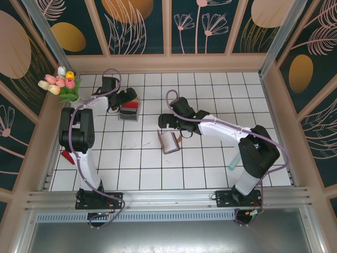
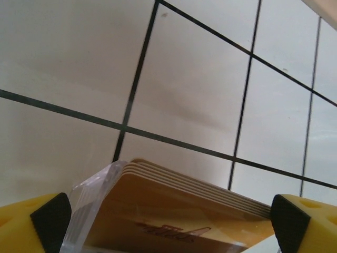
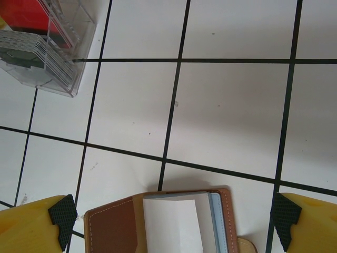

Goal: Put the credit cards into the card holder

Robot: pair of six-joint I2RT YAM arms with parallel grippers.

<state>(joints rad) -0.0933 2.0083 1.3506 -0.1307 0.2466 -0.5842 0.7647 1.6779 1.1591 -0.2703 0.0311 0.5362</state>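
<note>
A white tiled bench (image 1: 210, 158) with black grid lines sits inside floral-panelled walls (image 1: 142, 26). The left end effector (image 2: 169, 222) hangs over a clear tray (image 2: 87, 208) at the bench's far left, its jaws spread wide and grasping nothing. The right end effector (image 3: 175, 216), equally released, hovers above the brown card holder (image 3: 113, 226), which lies open mid-bench. Tan-orange credit cards (image 2: 184, 205) stand stacked in the tray.

Card holder (image 3: 111, 230): matt brown leather w/ pale stitching. Credit cards (image 2: 174, 213): smooth plastic, slight sheen. Tray (image 3: 84, 37), upper left: clear plastic. Worktop (image 3: 231, 110): smooth white tiles.
</note>
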